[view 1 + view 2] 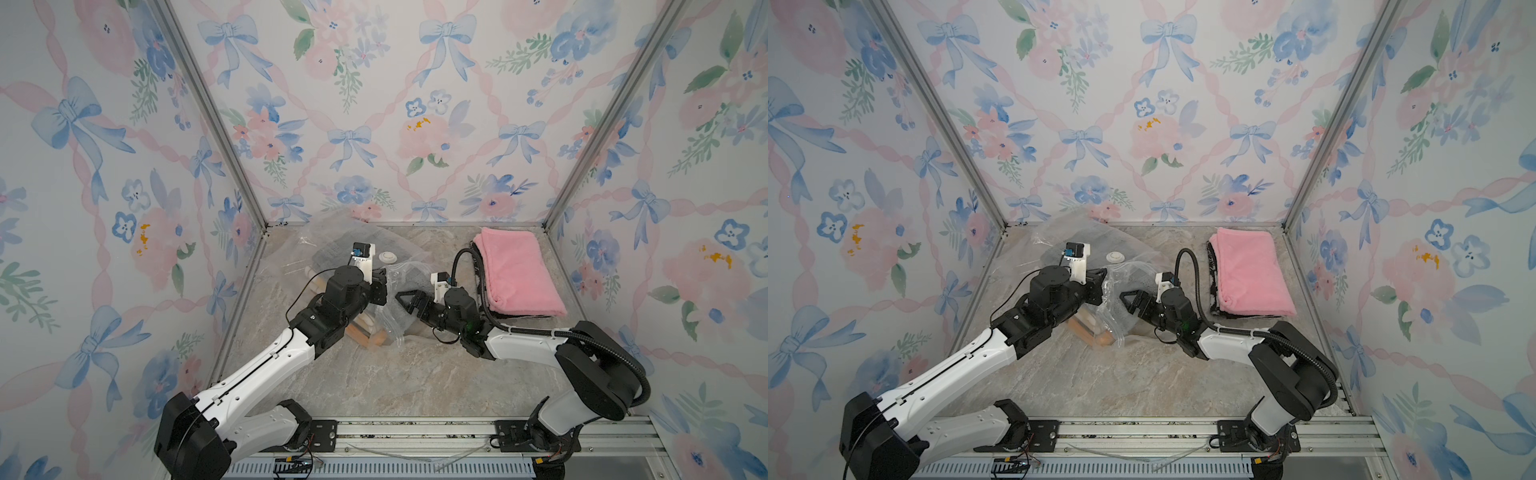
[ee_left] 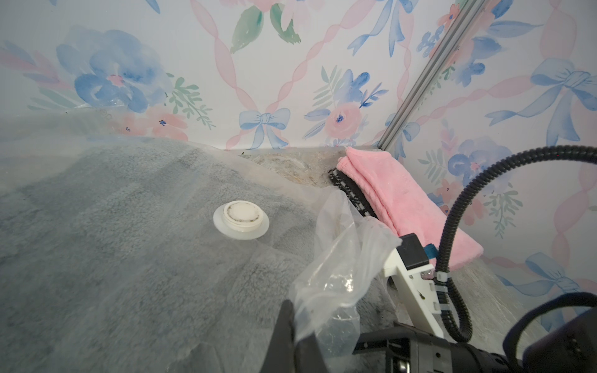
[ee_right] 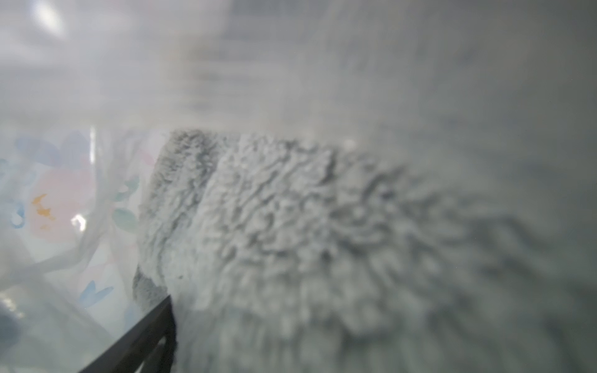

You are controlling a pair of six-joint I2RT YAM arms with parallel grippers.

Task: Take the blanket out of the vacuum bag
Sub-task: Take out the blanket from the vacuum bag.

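Blanket (image 3: 290, 242) fuzz close, vacuum bag (image 2: 339, 258) pinched elsewhere

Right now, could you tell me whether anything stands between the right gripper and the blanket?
Nothing visible does: the left gripper pinches a flap of the vacuum bag, and the right gripper faces the bare grey blanket.

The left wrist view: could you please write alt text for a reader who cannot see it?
The left gripper pinches a fold of the clear vacuum bag, which covers a fluffy grey blanket and bears a round white valve cap. A folded pink towel lies beyond.
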